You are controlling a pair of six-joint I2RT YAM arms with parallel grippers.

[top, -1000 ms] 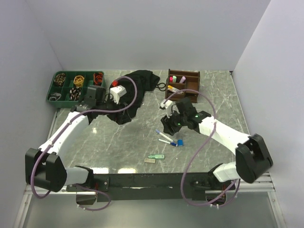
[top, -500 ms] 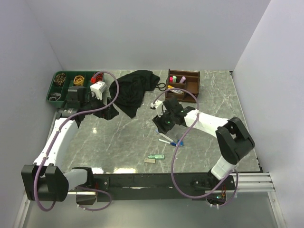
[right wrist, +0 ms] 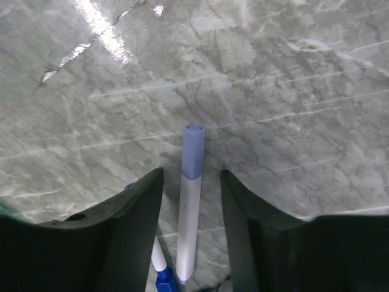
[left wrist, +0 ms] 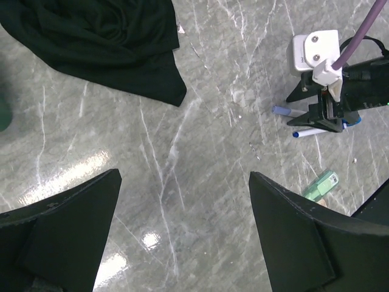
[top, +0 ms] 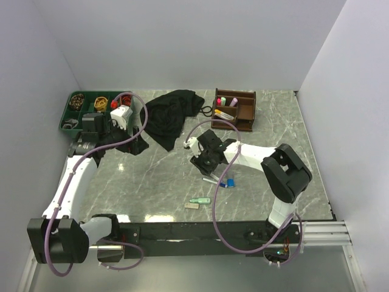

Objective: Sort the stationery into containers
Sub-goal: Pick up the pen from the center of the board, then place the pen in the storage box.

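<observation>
Right gripper straddles a slim white pen, your fingers apart, not pinching.
Its pale-blue cap pokes past the fingertips on glossy veined marble; a blue-tipped pen lies alongside, nearer the palm. Your left gripper is spread wide, with crumpled black cloth ahead-left and a mint highlighter off right.

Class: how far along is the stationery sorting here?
Done: highlighters stand in the dark brown wooden organiser. In hand: the open right gripper straddles a pale-blue-capped white pen. Left: a pastel green highlighter, a small beige eraser, another blue-capped pen.
</observation>
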